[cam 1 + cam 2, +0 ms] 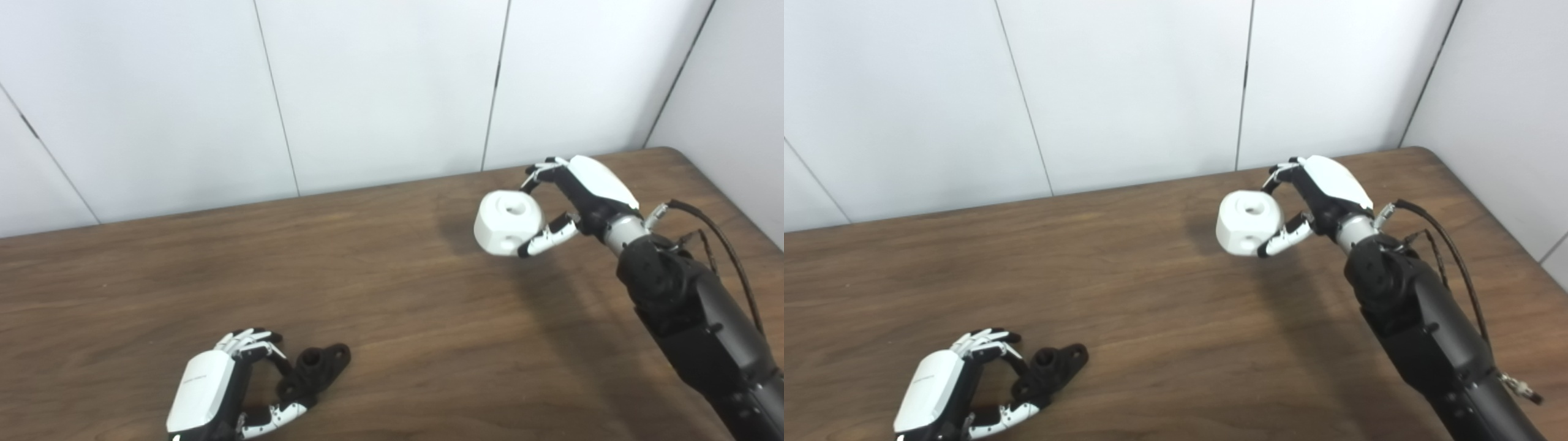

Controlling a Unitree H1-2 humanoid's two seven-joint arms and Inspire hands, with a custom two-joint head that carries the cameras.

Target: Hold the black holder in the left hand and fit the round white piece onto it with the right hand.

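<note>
The black holder (318, 364) lies low at the table's near left, its eyelet end pointing right. My left hand (214, 386) curls around its near end, fingers above and thumb below, shut on it. Far to the right, my right hand (588, 190) holds the round white piece (508, 222) up above the table, pinched between its fingers and thumb. The piece is a squat white cylinder with a hole in its top face and another in its side. A wide stretch of table separates the two hands.
The brown wooden table (392, 294) runs back to a white panelled wall (380, 92). Its rounded far right corner (674, 153) is close behind my right hand. A black cable (723, 239) loops off the right forearm.
</note>
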